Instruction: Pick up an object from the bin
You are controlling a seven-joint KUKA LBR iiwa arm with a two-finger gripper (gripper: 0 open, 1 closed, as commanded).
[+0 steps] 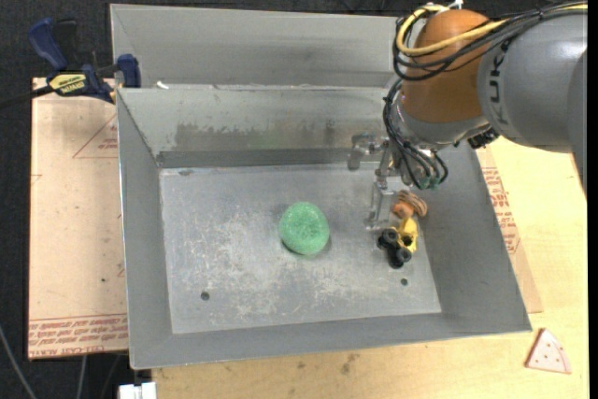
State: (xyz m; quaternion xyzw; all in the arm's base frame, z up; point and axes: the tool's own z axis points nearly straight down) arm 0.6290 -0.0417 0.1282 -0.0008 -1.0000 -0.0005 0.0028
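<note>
gripper (378, 206) low at the right side of the bin (234, 51), can't tell if open or closed, yellow-black toy (400, 240) just beside it, green ball (305, 229) mid-floor

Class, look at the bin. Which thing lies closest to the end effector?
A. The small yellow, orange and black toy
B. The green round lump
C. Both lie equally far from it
A: the small yellow, orange and black toy lies right beside the end effector at the right of the bin floor, while the green round lump sits apart near the middle.
</note>
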